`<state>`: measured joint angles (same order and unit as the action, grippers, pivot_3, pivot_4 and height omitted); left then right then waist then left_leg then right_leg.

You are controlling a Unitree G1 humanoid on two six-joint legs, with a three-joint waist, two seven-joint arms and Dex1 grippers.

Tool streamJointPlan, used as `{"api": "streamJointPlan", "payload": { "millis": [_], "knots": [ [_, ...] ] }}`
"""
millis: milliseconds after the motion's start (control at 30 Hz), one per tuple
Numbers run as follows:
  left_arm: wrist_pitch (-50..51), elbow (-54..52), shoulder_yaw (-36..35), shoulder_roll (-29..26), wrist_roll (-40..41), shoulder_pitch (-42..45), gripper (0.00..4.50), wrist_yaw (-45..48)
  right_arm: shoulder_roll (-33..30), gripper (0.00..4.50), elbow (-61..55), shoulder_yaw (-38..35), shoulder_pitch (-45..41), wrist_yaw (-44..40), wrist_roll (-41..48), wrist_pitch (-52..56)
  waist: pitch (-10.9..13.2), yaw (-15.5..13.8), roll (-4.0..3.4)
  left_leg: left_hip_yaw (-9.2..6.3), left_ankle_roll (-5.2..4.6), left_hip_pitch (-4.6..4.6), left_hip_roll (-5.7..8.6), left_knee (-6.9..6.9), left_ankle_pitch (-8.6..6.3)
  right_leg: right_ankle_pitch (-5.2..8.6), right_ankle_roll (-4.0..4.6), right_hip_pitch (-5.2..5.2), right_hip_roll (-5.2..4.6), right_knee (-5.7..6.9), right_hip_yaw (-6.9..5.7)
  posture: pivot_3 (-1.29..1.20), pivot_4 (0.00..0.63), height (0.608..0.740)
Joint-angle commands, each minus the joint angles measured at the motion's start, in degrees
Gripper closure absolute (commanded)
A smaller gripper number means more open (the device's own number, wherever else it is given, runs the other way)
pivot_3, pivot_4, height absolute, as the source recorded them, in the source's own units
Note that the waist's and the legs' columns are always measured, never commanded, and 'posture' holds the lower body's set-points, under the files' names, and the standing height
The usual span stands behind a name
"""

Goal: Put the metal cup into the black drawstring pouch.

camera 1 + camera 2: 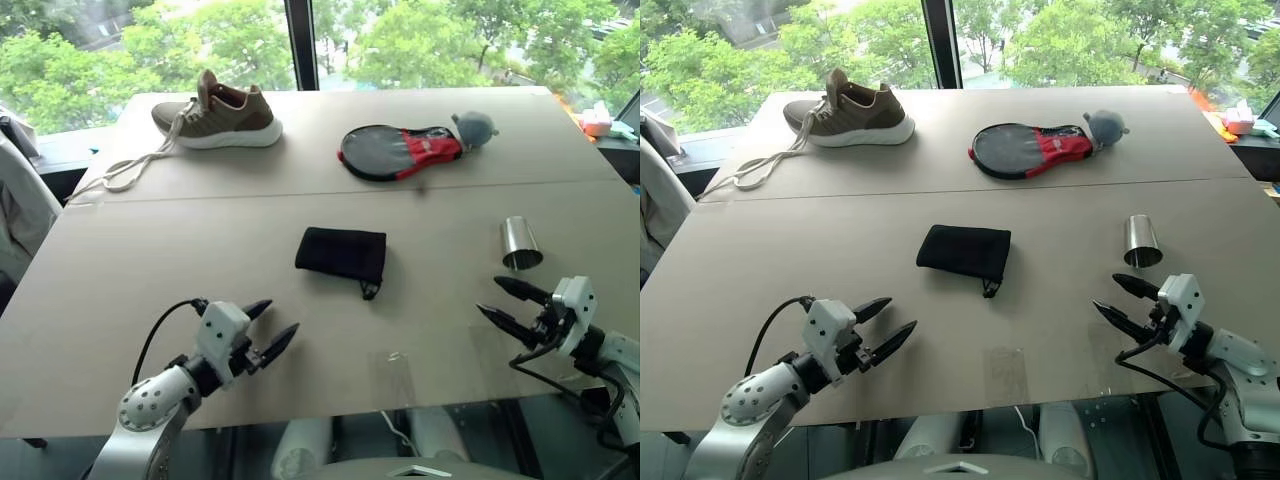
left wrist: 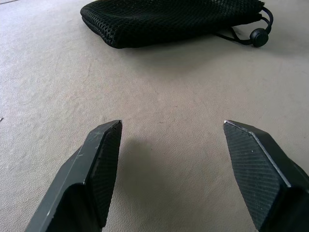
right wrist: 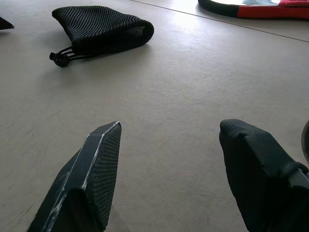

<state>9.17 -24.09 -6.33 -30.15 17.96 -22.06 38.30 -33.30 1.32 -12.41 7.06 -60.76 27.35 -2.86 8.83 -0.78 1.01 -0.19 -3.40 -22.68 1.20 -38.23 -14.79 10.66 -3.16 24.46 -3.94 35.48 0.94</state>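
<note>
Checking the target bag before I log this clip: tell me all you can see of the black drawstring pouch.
The black drawstring pouch is a small, soft, mesh-textured fabric bag lying flat mid-table. Its cord and round toggle trail from the end toward the metal cup's side. It looks empty and slack; nothing touches it but the table.

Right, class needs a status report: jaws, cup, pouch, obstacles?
Both grippers, left and right, open, empty. Cup upright by right gripper. Pouch flat mid-table. Nothing between.

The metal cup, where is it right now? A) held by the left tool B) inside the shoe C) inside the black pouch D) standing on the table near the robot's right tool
D: the metal cup stands on the table, just beyond the open right tool.
</note>
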Motion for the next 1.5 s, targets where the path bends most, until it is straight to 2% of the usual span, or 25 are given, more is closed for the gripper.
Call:
{"api": "streamJointPlan", "payload": {
  "millis": [33, 633, 867, 1100, 1267, 1500],
  "knots": [
    [-2.1, -0.9, -0.6, -0.6, -0.7, 0.0, 1.07, 0.6, -0.6, 1.23, 0.3, -2.1, 0.0, -0.6, 0.9, -1.5, 0.0, 0.0, 0.0, 0.0, 0.0, 0.0, 0.0, 0.0, 0.0, 0.0, 0.0, 0.0, 0.0, 0.0, 0.0, 0.0, 0.15, 0.74],
    [-2.4, -1.3, -0.6, 0.2, -0.1, -0.5, 1.07, 1.4, -0.3, 1.23, 1.8, -1.7, -0.3, -1.7, 0.9, -2.5, 0.0, 0.0, 0.0, 0.0, 0.0, -0.01, 0.0, 0.0, 0.0, -0.01, 0.01, 0.0, 0.0, -0.02, -0.01, 0.0, 0.15, 0.74],
    [1.0, -6.5, 2.4, 1.5, -1.0, 1.7, 1.07, -1.6, -0.9, 1.23, 1.5, 0.1, 0.5, -4.2, -0.4, -4.1, 0.0, -0.1, 0.0, -0.01, 0.0, -0.02, 0.0, 0.0, 0.0, -0.01, 0.01, 0.0, 0.0, -0.02, -0.01, 0.0, 0.15, 0.74],
    [7.3, -11.1, 7.5, 4.0, -4.7, 8.3, 1.07, -8.3, -0.4, 1.23, -0.3, -0.2, 0.7, -10.7, 4.8, -3.6, 0.0, 0.0, -0.01, -0.01, -0.01, 0.01, 0.01, -0.01, 0.0, -0.07, 0.08, -0.04, 0.05, -0.02, -0.01, 0.0, 0.15, 0.74],
    [8.7, -7.3, 5.4, 3.5, -5.8, 13.3, 1.07, -9.9, -0.4, 1.23, 1.5, -0.4, 0.6, -13.5, 5.5, -4.8, 0.0, 0.0, -0.01, -0.04, -0.01, 0.02, -0.01, -0.01, 0.0, -0.06, 0.09, -0.05, 0.3, -0.02, -0.03, 0.0, 0.15, 0.74],
    [16.3, -2.1, 10.1, 5.4, -9.2, 32.9, 1.07, -12.7, 0.9, 1.23, 4.4, -0.2, -1.2, -14.4, 5.0, -6.8, 0.0, -0.2, 0.02, -0.21, -0.01, 0.07, 0.08, -0.18, 0.01, -0.08, 0.07, -0.28, 0.31, -0.06, -0.2, 0.0, 0.15, 0.74]
  ]
}}
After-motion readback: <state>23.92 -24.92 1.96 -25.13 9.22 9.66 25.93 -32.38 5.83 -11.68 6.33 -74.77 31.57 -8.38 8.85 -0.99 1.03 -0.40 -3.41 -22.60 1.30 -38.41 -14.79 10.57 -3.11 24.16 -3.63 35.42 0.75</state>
